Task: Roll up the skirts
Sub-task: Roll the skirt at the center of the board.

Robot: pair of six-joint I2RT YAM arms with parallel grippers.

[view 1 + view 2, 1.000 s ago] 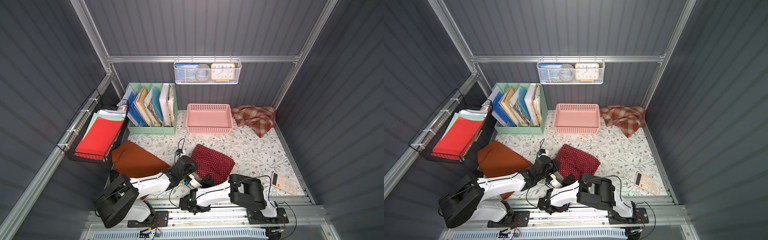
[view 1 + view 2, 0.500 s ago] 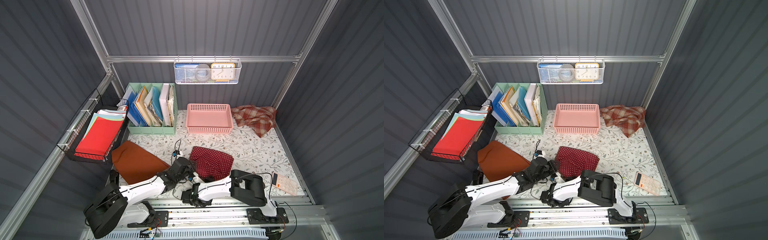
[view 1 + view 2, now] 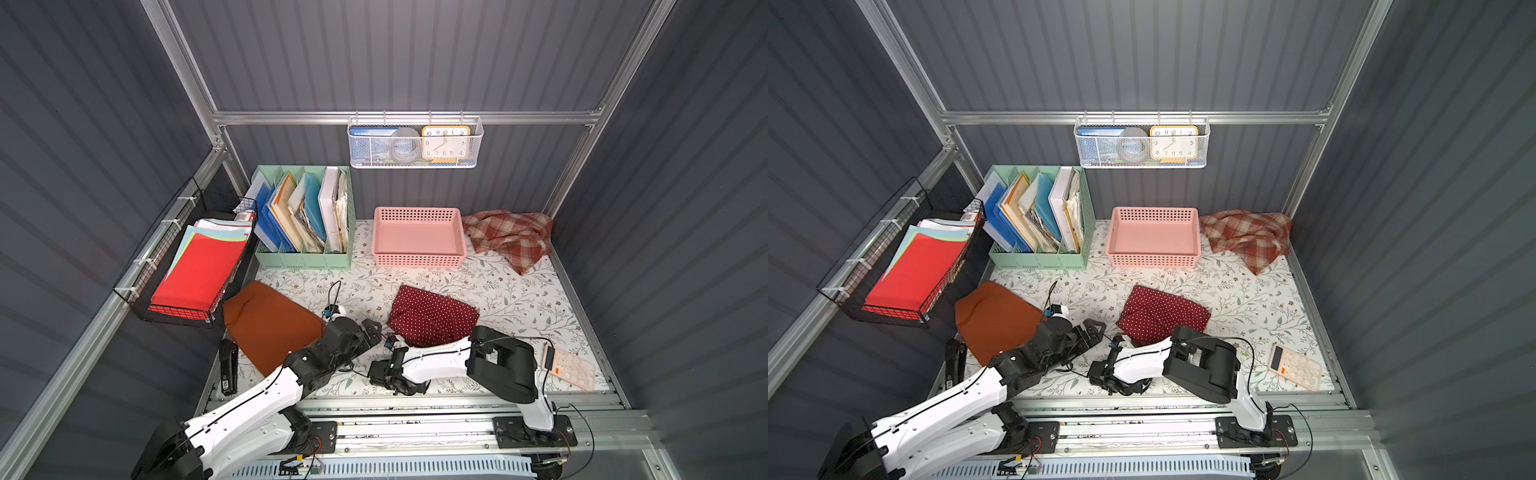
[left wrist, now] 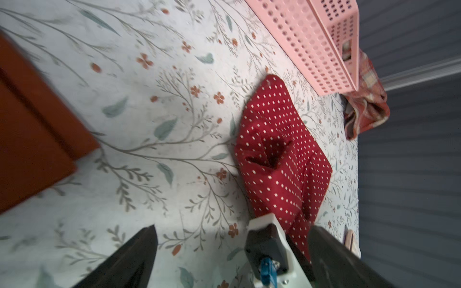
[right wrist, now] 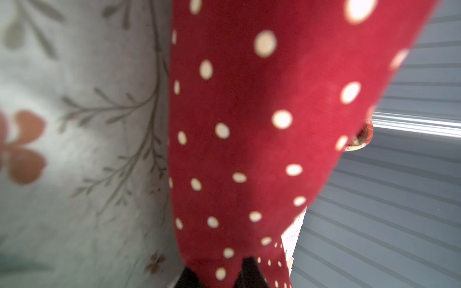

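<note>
Step in hand: rolling the polka-dot skirt (image 3: 432,318), by my reading. It lies bunched in the middle of the floral mat (image 3: 498,291), in front of the pink basket (image 3: 417,237).
Right gripper (image 5: 219,274): pinched narrow on the skirt's near edge, with dotted cloth running straight between its fingers.
Left gripper (image 4: 232,249): jaws spread wide, nothing in them, over bare mat just beside the skirt.
How to do it well: bring the left onto that same near edge, level with the right, so both turn the hem over together. Uneven grips would skew the roll.
Waiting: orange skirt (image 3: 270,324) lying flat at the left; plaid skirt (image 3: 509,235) crumpled in the far right corner.
</note>
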